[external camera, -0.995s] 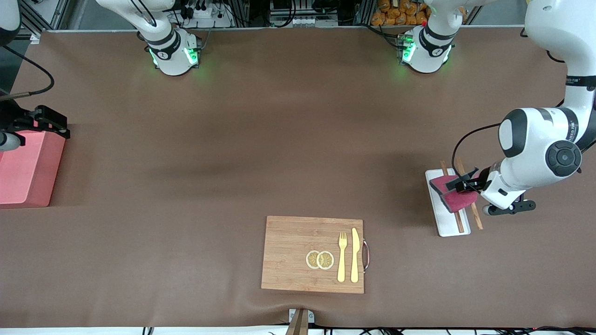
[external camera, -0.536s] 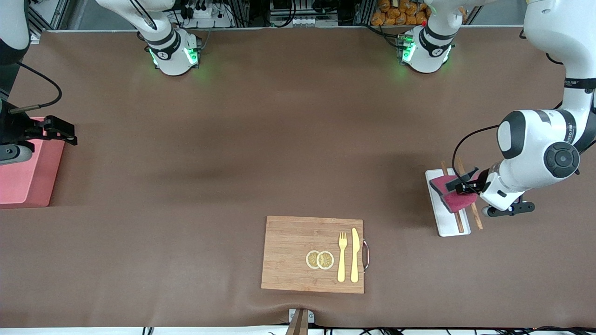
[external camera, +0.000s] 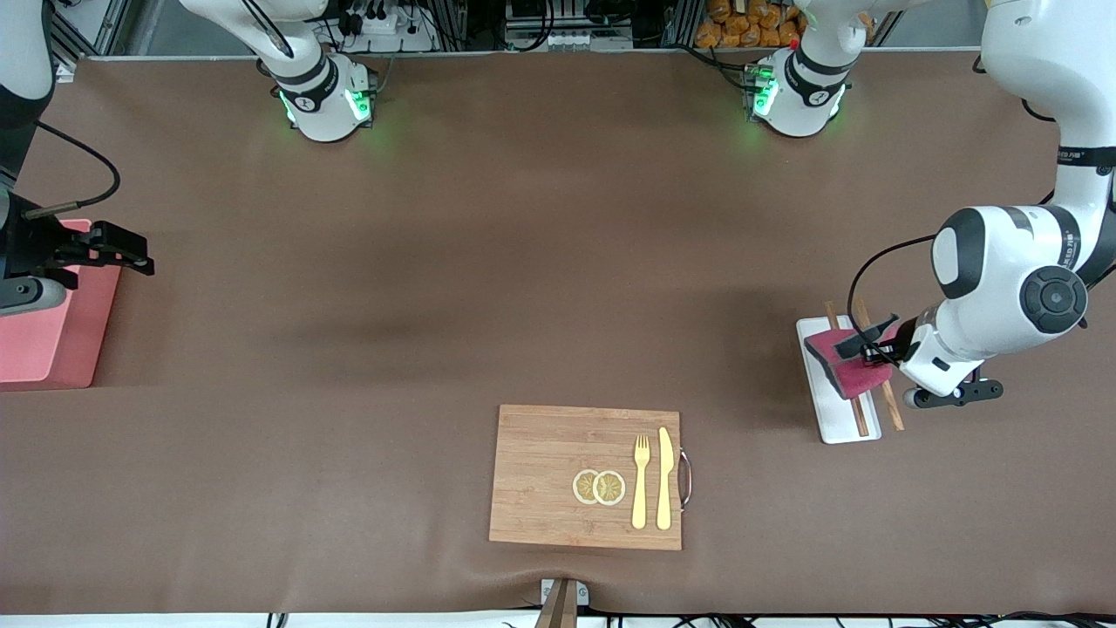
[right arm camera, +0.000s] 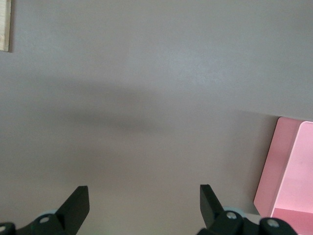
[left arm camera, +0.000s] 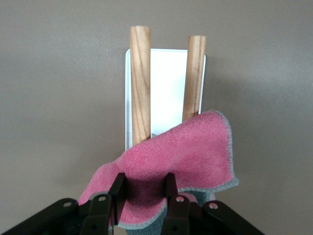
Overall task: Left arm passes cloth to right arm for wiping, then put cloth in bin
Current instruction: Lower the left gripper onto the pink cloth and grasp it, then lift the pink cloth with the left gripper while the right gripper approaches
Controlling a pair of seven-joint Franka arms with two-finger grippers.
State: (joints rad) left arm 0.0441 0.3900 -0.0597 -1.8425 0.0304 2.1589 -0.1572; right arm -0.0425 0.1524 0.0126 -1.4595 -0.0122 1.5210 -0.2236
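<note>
Left pincer [left arm camera: 143, 188] narrowed, fingers straddling cloth [left arm camera: 181, 152].

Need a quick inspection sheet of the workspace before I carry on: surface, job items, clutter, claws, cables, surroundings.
Surface: brown mat, no spills seen.
Job's things: cloth draped over two wooden rods on a white tray; pink bin at the right arm's end.
Clutter: cutting board with two lemon slices, fork and knife.
Claws: left claw closing around a fold of the cloth; right claw open, above the mat beside the bin.
Cables: black cable looping at the left wrist; another at the right arm.
Surroundings: arm bases lit green; equipment along the table edge.
</note>
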